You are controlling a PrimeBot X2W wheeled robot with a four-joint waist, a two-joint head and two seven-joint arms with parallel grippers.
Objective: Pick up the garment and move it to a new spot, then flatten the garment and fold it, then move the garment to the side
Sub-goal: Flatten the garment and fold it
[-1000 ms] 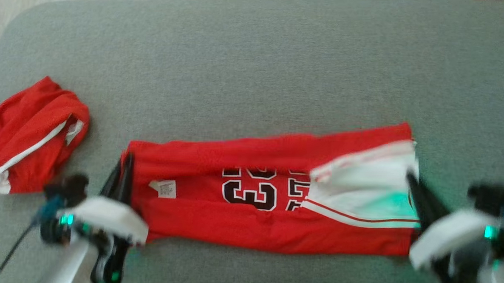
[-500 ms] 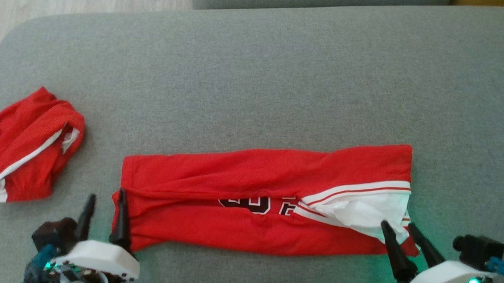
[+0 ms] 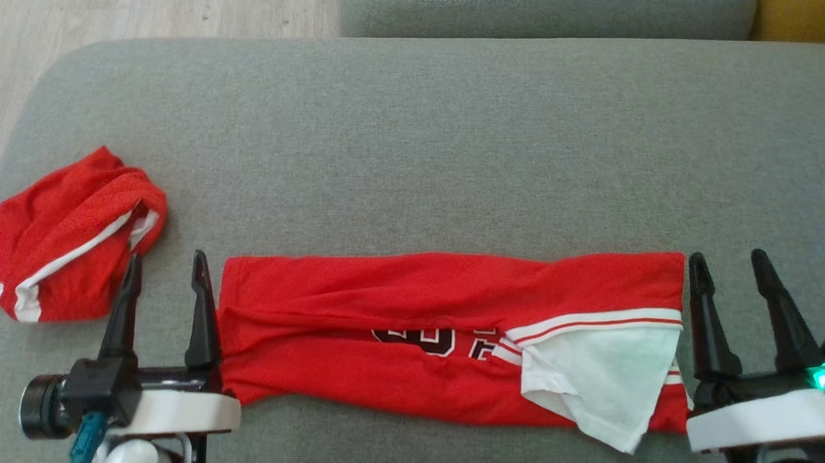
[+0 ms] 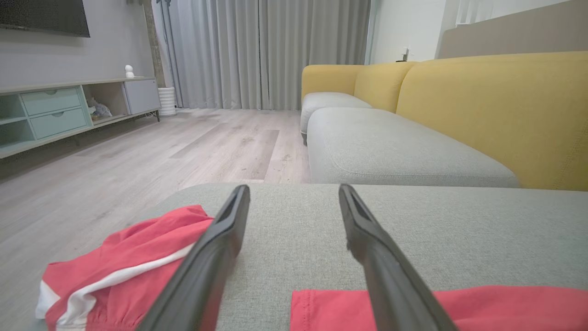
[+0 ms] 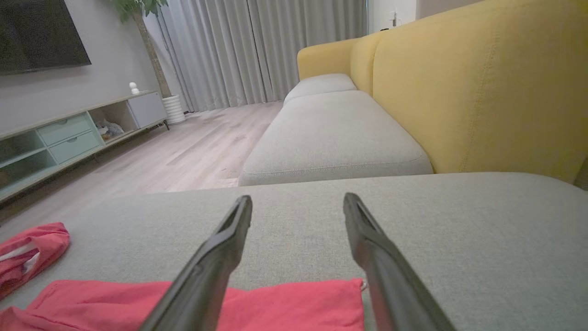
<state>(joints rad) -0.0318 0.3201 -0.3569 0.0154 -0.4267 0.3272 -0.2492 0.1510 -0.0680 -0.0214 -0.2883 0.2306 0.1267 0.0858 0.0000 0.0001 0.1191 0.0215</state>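
The garment (image 3: 408, 329), a red jersey with white trim and dark numbers, lies folded into a long strip across the grey cushion (image 3: 416, 155); a white flap hangs off its right end. My left gripper (image 3: 164, 266) stands open just beyond the strip's left end, its right finger against the cloth edge. At the right end my right gripper (image 3: 726, 262) is open, apart from the fabric. The left wrist view shows the garment (image 4: 482, 308) low right behind my left gripper (image 4: 294, 191). In the right wrist view the garment (image 5: 275, 303) lies under my open right gripper (image 5: 297, 200).
A second red piece with white stripes (image 3: 64, 244) lies bunched at the cushion's left end, also the red bundle (image 4: 124, 271) in the left wrist view. Wooden floor (image 3: 151, 4) lies past the cushion's left and far edges. Another grey seat (image 4: 395, 151) and a yellow backrest (image 5: 482, 92) stand beyond.
Both grippers have opened and let go of the garment's ends. The upper layer now lies folded over, hiding most of the numbers. The camera has shifted.
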